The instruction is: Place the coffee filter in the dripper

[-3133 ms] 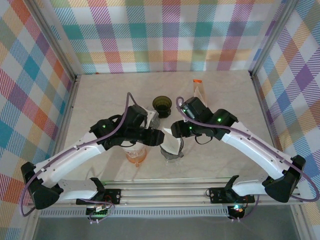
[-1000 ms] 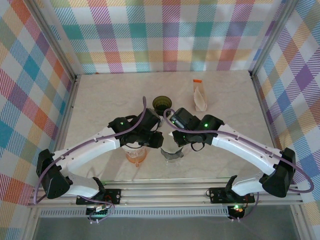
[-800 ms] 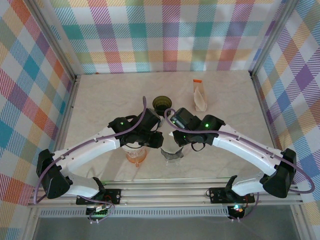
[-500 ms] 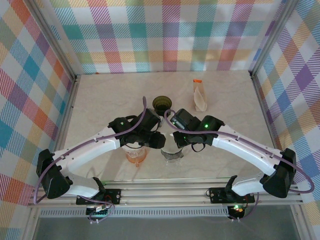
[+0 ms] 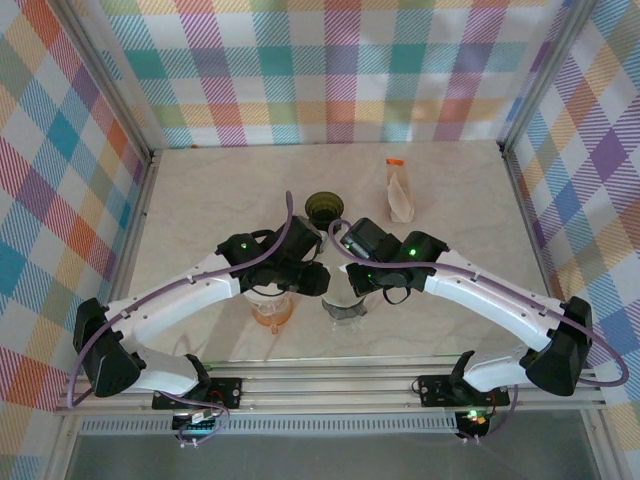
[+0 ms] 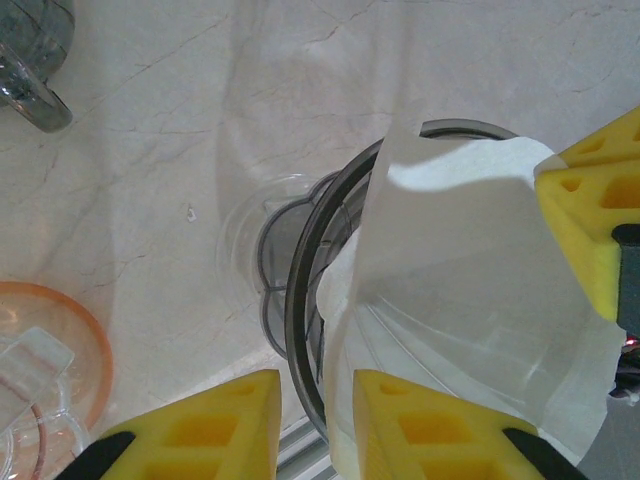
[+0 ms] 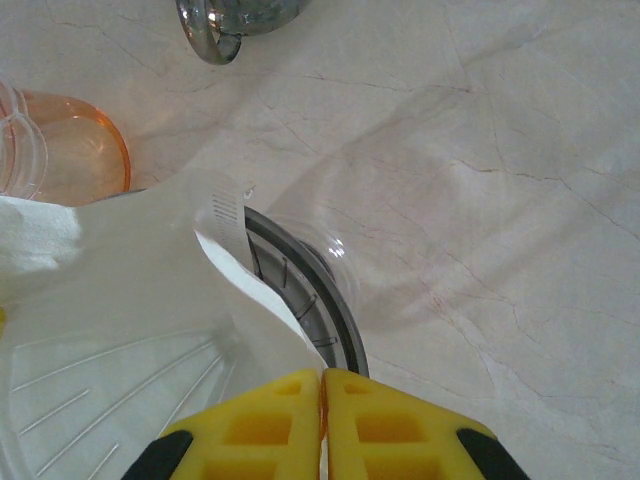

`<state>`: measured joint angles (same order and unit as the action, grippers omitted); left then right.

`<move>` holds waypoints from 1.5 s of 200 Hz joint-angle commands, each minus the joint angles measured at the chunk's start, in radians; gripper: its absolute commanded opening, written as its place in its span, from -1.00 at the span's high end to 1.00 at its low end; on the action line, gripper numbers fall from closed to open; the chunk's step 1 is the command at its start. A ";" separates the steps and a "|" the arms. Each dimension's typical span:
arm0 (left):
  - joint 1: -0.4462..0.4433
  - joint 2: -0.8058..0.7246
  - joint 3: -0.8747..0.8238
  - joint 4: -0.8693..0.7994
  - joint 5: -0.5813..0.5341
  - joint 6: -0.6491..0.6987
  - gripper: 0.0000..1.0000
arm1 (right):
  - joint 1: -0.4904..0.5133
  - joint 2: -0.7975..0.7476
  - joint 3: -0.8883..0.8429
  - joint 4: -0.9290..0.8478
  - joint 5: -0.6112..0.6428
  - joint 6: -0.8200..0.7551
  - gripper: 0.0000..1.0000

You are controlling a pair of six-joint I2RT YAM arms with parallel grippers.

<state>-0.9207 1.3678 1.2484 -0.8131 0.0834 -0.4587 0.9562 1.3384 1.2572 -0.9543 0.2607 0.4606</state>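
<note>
Right gripper (image 7: 322, 380) pinched closed on coffee filter (image 6: 460, 290), which sits inside grey dripper (image 6: 297, 300). Left gripper (image 6: 317, 388) narrowly parted at dripper rim.

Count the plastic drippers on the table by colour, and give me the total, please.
Dark green translucent plastic dripper: 1
Orange translucent plastic dripper: 1
Smoky grey translucent plastic dripper: 1
Total: 3

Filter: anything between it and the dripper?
Nothing visible. The filter sits partly inside the dripper rim, with no other object between paper and cone. The right gripper has its jaws pinched on the filter's edge.
</note>
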 commanded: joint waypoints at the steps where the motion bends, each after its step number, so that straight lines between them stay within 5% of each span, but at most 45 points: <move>1: -0.016 0.009 0.025 -0.024 -0.010 0.005 0.49 | 0.007 -0.005 -0.013 -0.004 -0.008 0.013 0.78; 79: -0.020 0.036 0.017 -0.032 -0.012 0.013 0.55 | 0.008 -0.013 -0.012 0.013 -0.012 0.023 0.73; 134: -0.020 0.034 0.011 -0.024 -0.011 0.012 0.55 | 0.005 -0.068 0.020 -0.010 0.054 0.036 -0.02; 164: -0.020 0.037 0.009 -0.017 -0.007 0.011 0.53 | -0.016 -0.024 0.010 -0.008 -0.042 0.035 -0.28; 300: -0.020 0.044 0.005 -0.003 -0.001 0.009 0.51 | -0.050 0.091 -0.101 0.064 -0.155 0.053 -0.24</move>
<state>-0.9279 1.4017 1.2480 -0.8169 0.0803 -0.4557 0.9119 1.4189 1.1831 -0.9092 0.1284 0.4942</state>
